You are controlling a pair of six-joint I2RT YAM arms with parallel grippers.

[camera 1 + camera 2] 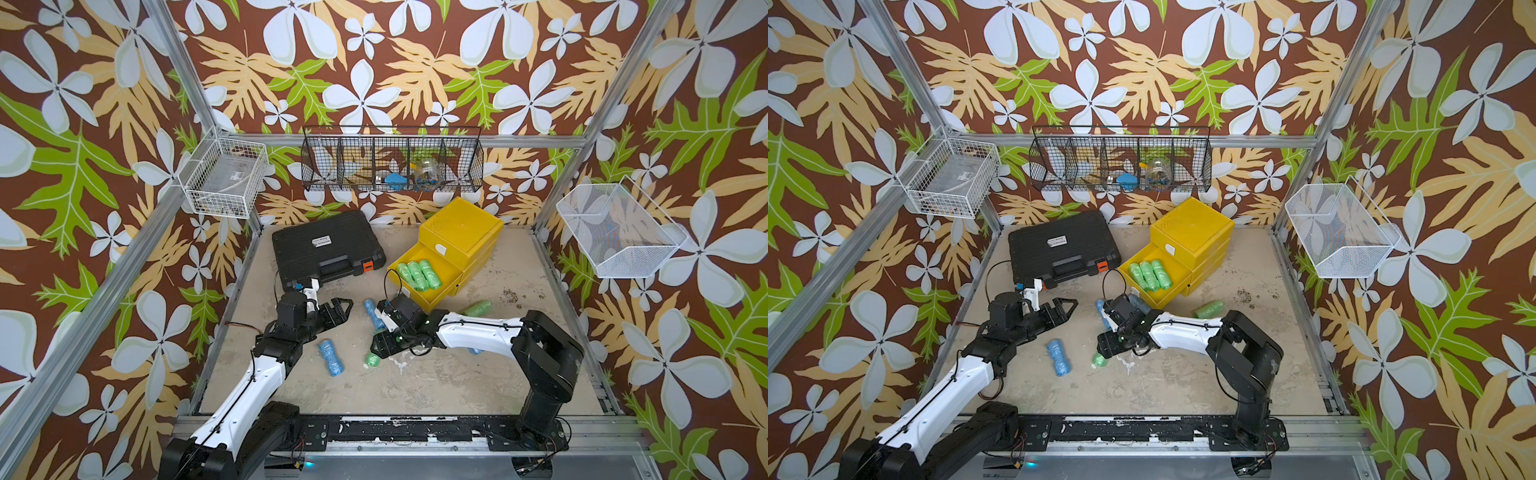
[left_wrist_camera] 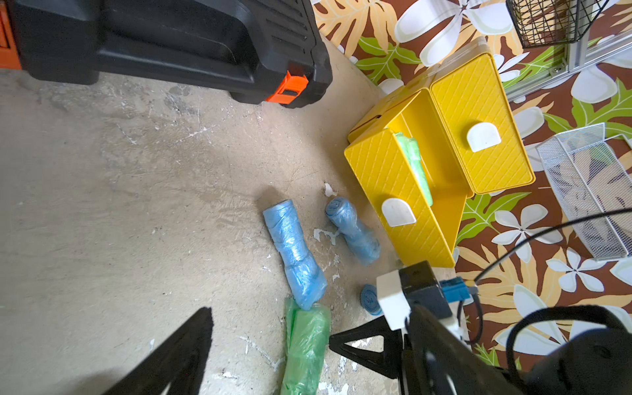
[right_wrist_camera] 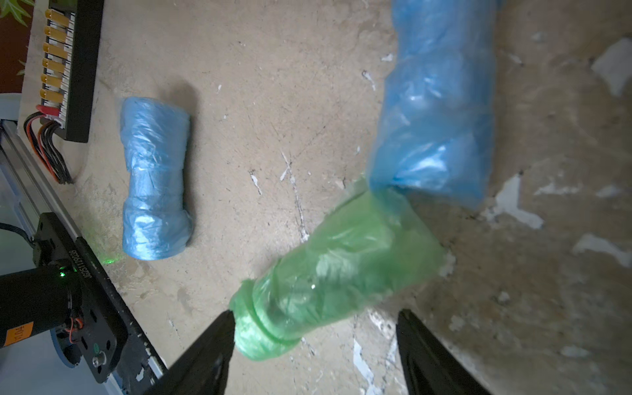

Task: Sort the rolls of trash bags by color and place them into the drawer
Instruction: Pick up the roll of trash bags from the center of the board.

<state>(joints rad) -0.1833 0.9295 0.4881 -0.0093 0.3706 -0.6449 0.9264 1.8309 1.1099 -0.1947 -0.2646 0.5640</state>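
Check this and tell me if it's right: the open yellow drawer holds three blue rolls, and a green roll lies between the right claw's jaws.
Wrong in one respect: the three rolls in the open yellow drawer are green, not blue, as both top views show. The rest stands: a green roll lies between the right claw's jaws, seen in the right wrist view.
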